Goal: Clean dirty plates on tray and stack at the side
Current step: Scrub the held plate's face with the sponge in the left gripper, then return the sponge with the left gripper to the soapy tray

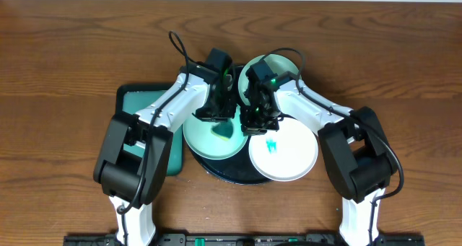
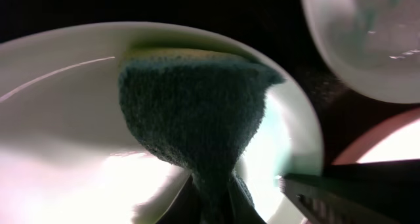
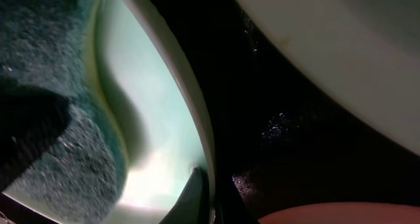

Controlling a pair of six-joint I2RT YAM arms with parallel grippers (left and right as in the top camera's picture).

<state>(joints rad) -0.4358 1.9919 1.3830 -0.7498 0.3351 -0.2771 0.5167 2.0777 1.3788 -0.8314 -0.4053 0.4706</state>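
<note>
The black tray (image 1: pixel 220 174) holds a mint green plate (image 1: pixel 203 139) on its left and a white plate (image 1: pixel 292 156) with a teal smear (image 1: pixel 272 145) on its right. A second mint plate (image 1: pixel 281 64) lies behind. My left gripper (image 1: pixel 220 120) is shut on a dark teal sponge (image 1: pixel 226 133) and presses it onto the left mint plate, as the left wrist view shows (sponge (image 2: pixel 197 112), plate (image 2: pixel 59 119)). My right gripper (image 1: pixel 255 123) is shut on that plate's rim (image 3: pixel 205 184).
A teal rectangular tray (image 1: pixel 133 102) lies left of the black tray, partly under my left arm. Another pale plate (image 3: pixel 341 53) sits close to the held rim, with black tray floor (image 3: pixel 262 119) between them. Both arms crowd over the tray's middle.
</note>
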